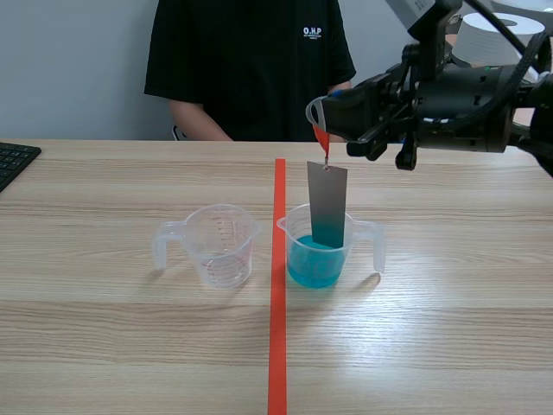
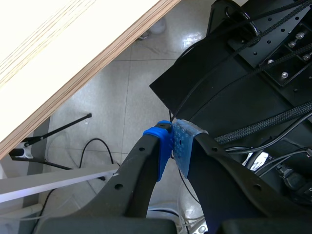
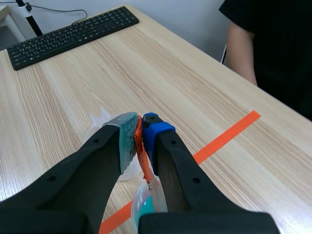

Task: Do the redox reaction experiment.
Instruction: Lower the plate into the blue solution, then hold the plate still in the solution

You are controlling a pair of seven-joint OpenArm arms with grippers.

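The only writing that can be read is a small white print (image 1: pixel 312 32) on the chest of the person's black shirt (image 1: pixel 251 69); it looks like "O.H.P", though the middle letter is unsure. The empty clear measuring cup (image 1: pixel 220 246) has raised scale lines on its wall, with figures too small to read. The keys of the black keyboard (image 3: pixel 73 33) bear white marks, also too small to read

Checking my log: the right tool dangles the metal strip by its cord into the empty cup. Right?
No: in the scene view, the right tool dangles the metal strip by its cord into the cup of blue liquid.
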